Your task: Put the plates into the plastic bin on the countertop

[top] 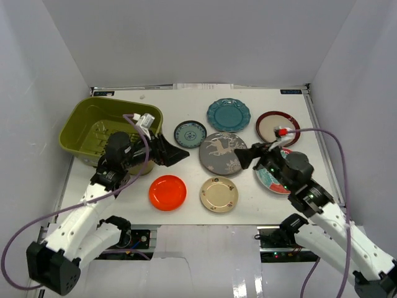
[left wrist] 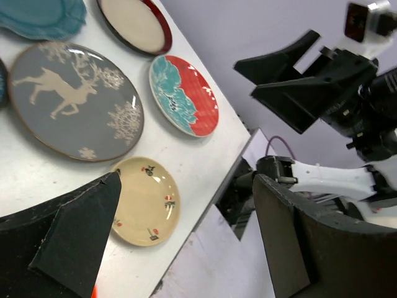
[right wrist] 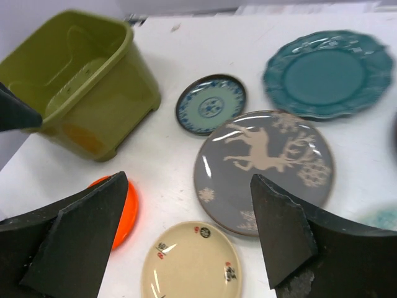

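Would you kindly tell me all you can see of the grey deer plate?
The grey plate is round and glossy, ceramic by its look, with a thin brown rim and a cream deer and snowflakes drawn on it. It lies flat on the countertop, between the small teal patterned plate and the red-teal plate, touching the first but apart from the second. Nothing lies on it; the right gripper hangs open by its right edge.

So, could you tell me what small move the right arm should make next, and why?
Probably lower the right gripper toward the rim of the grey deer plate. Its jaws are open and empty, the plate lies just ahead, mostly beyond the right-hand finger in the wrist view, and the green bin holds no plates yet.
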Available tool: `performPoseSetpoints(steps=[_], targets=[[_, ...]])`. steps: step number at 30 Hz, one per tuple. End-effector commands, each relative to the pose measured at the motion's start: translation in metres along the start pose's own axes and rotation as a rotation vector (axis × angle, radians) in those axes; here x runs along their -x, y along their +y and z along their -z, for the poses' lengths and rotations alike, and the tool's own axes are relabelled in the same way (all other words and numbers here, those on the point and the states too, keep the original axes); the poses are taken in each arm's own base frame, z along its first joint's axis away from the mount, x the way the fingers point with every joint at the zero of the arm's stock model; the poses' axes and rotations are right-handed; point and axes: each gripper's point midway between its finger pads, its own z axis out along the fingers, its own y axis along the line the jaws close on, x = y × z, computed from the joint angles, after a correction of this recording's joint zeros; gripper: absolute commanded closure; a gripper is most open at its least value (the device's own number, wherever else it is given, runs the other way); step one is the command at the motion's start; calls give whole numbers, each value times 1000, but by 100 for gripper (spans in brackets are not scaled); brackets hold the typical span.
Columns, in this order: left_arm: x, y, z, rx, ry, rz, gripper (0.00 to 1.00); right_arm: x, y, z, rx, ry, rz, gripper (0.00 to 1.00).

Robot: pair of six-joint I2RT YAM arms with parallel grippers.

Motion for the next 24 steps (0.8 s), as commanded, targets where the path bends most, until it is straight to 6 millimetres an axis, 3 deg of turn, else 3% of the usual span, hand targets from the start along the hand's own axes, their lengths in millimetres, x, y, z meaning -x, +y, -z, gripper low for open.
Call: performPoseSetpoints(steps=[1,3,5,6,7,8,10,15,24], targets=[[-9,-13,-19,-126,48,86,2,-32,-51,42,-219,48,21,16],[-19,-6,-37,-138,83,116,2,-30,-54,61,-233,8,-4,17],[-29,-9,-57,-126,111,107,2,-42,-61,70,-259,25,-25,20],[-41,5,-69,-73,147,129,2,-39,-62,74,-265,6,-34,21],[-51,6,-78,-45,171,126,2,-42,-65,77,-278,9,-39,23],[-42,18,-88,39,124,102,2,-43,-65,77,-279,8,-46,23],[-56,41,-99,157,146,121,13,-45,-61,77,-258,13,-58,25],[-61,95,-109,398,63,149,30,-60,-55,72,-217,66,-72,27],[-109,160,-131,553,77,255,31,-70,-51,68,-181,84,-77,28]])
